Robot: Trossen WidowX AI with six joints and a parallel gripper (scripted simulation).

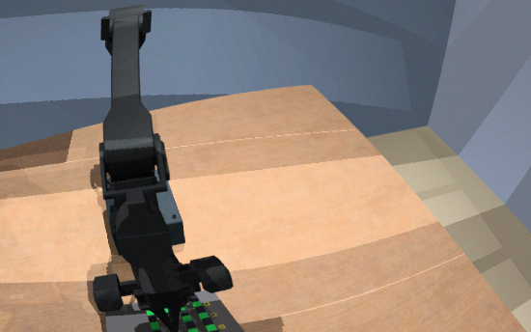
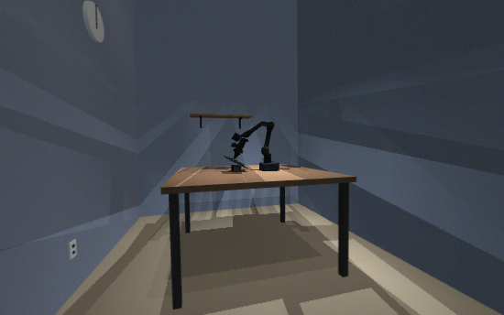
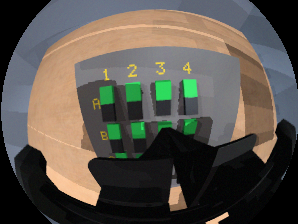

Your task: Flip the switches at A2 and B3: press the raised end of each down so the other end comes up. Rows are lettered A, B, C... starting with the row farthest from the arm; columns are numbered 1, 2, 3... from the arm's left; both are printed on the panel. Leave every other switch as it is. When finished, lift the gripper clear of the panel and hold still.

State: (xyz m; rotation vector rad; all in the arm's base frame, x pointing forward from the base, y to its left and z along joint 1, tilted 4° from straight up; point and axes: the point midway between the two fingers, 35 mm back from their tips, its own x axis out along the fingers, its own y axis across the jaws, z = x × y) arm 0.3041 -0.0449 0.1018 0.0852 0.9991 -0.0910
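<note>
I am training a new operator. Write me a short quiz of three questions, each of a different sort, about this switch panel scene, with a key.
1. True or false: the gripper is shut and holds nothing.
2. Multiple choice: how many numbered columns show on the switch panel in the wrist view? A) two B) four C) six
3. Fill in: the panel stands on a wooden ____.

Key: 1 true; 2 B; 3 table.
</note>
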